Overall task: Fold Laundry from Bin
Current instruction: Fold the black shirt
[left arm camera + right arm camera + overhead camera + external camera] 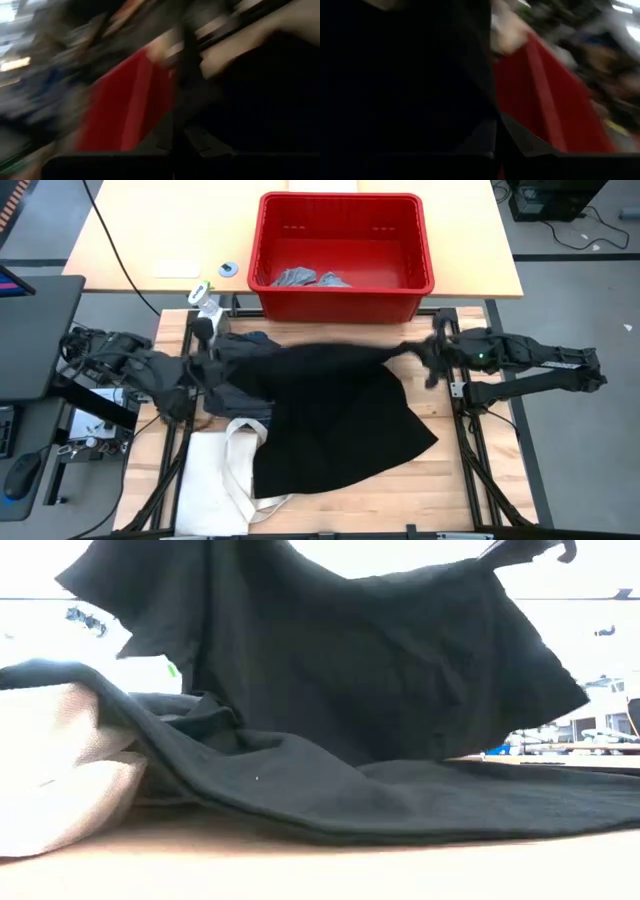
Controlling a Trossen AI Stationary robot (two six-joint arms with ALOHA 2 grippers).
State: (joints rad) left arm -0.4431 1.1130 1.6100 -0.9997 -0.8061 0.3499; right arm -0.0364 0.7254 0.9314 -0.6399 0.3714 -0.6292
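Both grippers, left (205,365) and right (425,352), clamp the black garment (330,415), stretched aloft. You're mid-spread; next, lay it flat.

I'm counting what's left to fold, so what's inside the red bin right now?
Inside the red bin, only small light grey pieces lie against its near wall. The rest of its floor shows bare; anything beneath those pieces is covered.

bin (340,255): behind the spread garment, small pieces (300,278) inside.
garment (330,415): centre of table, between both arms.
tote bag (215,475): left of garment, partly beneath it.
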